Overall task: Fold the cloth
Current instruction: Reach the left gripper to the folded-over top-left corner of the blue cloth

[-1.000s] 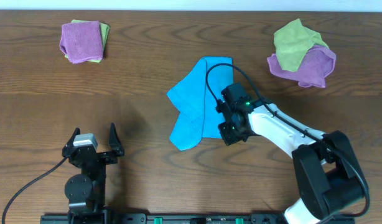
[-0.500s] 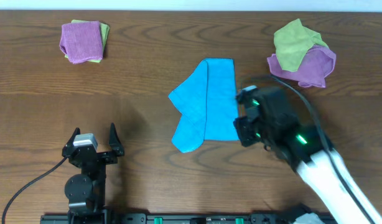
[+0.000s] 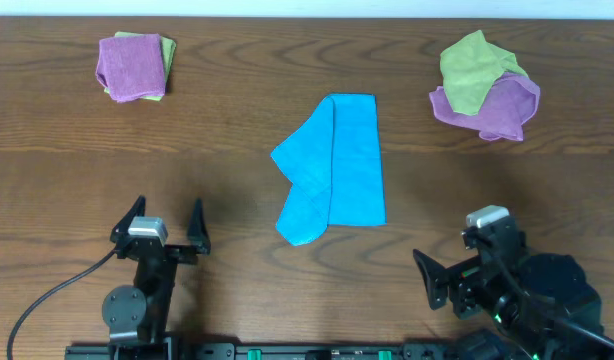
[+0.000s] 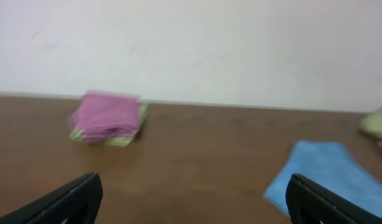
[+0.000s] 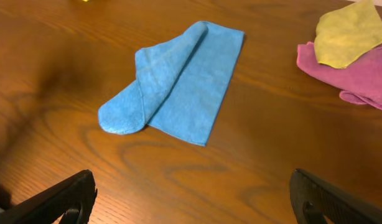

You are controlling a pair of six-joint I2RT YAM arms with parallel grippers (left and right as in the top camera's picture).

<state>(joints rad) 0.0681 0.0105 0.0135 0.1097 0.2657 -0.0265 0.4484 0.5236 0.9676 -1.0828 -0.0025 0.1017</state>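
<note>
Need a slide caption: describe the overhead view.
Blue cloth lies unevenly folded mid-table; left fingers and right fingers stand open, empty, at the near edge.

Wood table (image 3: 217, 150), blue cloth (image 3: 337, 165), folded stack (image 3: 134, 66), crumpled pile (image 3: 484, 85)

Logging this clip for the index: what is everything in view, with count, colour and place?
sky-blue microfibre cloth: one, bright blue, table centre, partly folded with its left flap askew, touched by neither hand
folded purple cloth: one, purple, far left, on top of another cloth
folded yellow-green cloth: one, yellow-green, beneath it, only its edges showing
crumpled yellow-green cloth: one, yellow-green, far right, draped over another cloth
crumpled purple cloth: one, purple, under it
wooden table: one, brown, under everything
left hand: one, black, near edge on the left, open, empty
right hand: one, black, near edge on the right, open, empty
</note>
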